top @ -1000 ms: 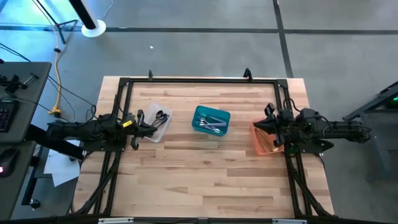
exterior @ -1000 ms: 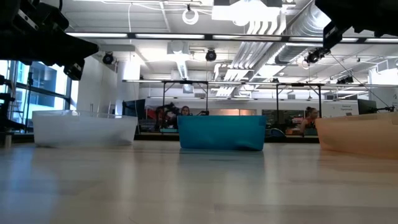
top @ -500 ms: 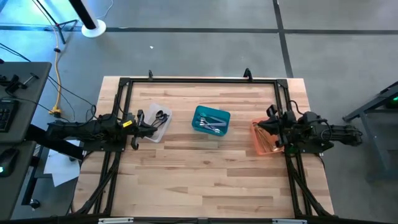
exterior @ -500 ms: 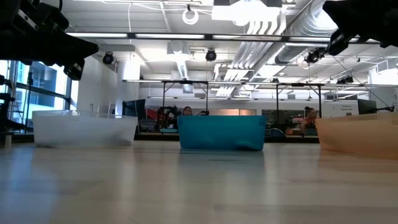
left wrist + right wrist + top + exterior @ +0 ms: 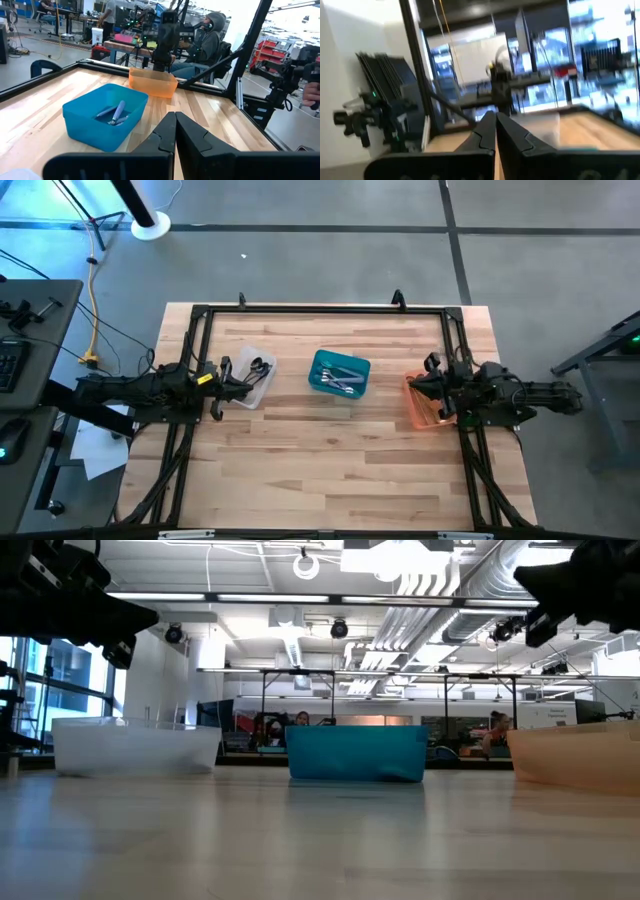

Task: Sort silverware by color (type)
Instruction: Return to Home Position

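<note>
Inside teal bin [image 5: 314, 370], silverware [image 5: 342, 380] lies roughly left-right; left jaws, right jaws closed

The table [image 5: 330, 470] filling the middle of the high view is pale plank wood, smooth with a faint satin sheen, bordered by a thin black metal frame [image 5: 320, 308]. On it, the clear rectangular plastic bin [image 5: 250, 392] at left looks cloudy. The teal rectangular plastic bin [image 5: 315, 370] at centre is opaque and slightly glossy, and the orange rectangular plastic bin [image 5: 415, 405] at right is translucent. The silver metal utensils [image 5: 345, 380] in the teal bin shine. The left gripper [image 5: 175, 116] is matt black.
</note>
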You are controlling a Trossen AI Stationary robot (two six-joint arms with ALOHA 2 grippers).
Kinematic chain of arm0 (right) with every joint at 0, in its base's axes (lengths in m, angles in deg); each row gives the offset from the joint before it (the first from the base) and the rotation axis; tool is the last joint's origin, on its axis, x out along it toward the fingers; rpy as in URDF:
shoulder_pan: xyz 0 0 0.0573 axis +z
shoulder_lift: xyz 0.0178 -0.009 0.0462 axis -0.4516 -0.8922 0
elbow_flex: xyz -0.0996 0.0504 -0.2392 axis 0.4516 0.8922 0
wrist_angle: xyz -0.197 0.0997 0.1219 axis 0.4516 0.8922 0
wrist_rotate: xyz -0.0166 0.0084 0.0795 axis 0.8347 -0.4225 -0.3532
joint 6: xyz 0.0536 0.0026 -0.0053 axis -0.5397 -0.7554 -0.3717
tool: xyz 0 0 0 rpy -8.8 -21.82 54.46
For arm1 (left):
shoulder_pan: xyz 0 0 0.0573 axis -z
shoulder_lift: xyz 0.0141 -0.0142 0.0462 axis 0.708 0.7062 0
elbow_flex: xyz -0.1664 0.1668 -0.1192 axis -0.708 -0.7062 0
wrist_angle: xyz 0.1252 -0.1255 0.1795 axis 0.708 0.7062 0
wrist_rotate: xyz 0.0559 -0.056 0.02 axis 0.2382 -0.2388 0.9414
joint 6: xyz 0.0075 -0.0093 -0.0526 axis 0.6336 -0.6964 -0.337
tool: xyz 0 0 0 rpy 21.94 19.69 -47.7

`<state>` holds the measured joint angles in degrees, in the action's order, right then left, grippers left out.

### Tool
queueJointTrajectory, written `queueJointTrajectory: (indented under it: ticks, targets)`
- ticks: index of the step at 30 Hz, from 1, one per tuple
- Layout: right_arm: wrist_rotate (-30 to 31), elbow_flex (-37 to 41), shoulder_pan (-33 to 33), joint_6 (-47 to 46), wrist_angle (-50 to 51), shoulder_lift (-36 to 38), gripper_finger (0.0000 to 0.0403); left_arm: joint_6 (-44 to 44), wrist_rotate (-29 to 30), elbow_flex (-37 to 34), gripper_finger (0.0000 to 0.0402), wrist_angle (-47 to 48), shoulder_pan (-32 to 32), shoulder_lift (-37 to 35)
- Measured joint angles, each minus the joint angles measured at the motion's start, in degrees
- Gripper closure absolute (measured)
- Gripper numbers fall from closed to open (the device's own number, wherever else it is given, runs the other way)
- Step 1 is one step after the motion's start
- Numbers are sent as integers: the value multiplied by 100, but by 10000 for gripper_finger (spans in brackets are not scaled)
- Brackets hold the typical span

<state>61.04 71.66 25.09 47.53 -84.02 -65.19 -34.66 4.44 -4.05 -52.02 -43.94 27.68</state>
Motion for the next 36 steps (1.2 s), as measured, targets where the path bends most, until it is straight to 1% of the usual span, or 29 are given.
queueJointTrajectory:
  ticks: [3, 10, 13, 17, 21, 26, 36]
  targets:
    - [92, 14, 18, -155, 405, -7, 403, 0, 0, 0, 401, 0, 0, 0]
    - [104, 14, 112, 129, 220, -2, 403, 0, 0, 0, 401, 1, 1, 0]
    - [114, 14, 118, 102, 720, -2, 403, 0, 0, 0, 401, 2, 2, 0]
    - [575, 12, 118, 95, 1514, -9, 403, 0, -1, 0, 401, 1, 2, 0]
    - [615, 12, 118, 236, 1516, 4, 403, 0, 0, 0, 401, 1, 2, 0]
    - [445, 12, 118, 437, 1533, -17, 403, 0, 0, 0, 401, 0, 2, 0]
    - [513, 12, 114, 528, 1542, -17, 403, 0, 0, 0, 401, 1, 2, 0]
